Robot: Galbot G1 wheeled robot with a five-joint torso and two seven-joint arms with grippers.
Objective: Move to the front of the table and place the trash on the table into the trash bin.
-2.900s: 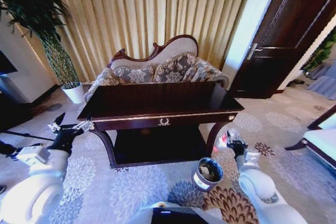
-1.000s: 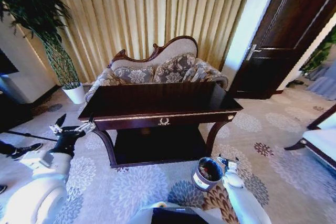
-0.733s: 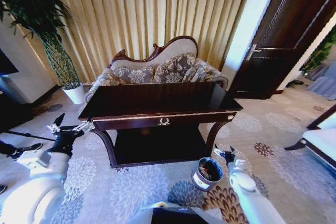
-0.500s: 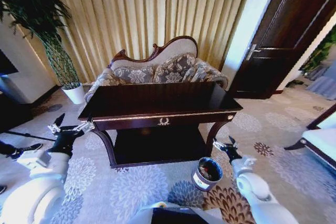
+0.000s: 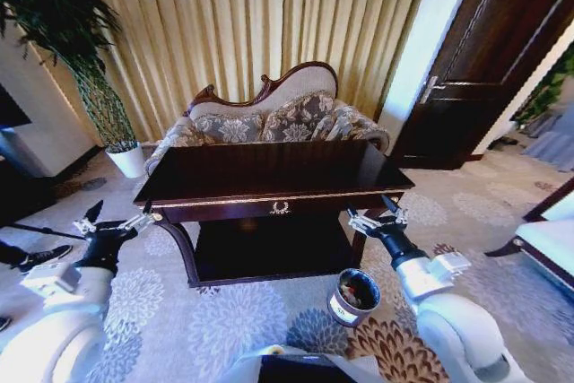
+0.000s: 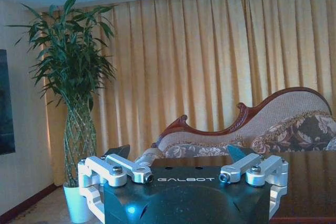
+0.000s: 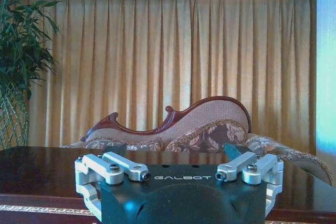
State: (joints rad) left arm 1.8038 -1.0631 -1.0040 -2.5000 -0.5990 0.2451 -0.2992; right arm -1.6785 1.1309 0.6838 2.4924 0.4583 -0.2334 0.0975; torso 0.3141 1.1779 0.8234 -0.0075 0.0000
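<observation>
Large glossy dark-brown wooden table (image 5: 269, 172) with gold emblem, standing before a carved floral sofa (image 5: 269, 118) and gold pleated curtains (image 5: 251, 24). Small round dark trash bin (image 5: 353, 297) with silvery rim, on the patterned carpet just off the table's right front leg, something dark and pale inside, possibly trash, hard to make out. Right gripper (image 5: 377, 216) raised near the table's right front corner, fingers spread, empty. Left gripper (image 5: 117, 222) beside the left corner, likewise spread wide

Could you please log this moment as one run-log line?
table: bare | trash bin: holds trash | right gripper: open, raised at table's right corner | left gripper: open, left
</observation>
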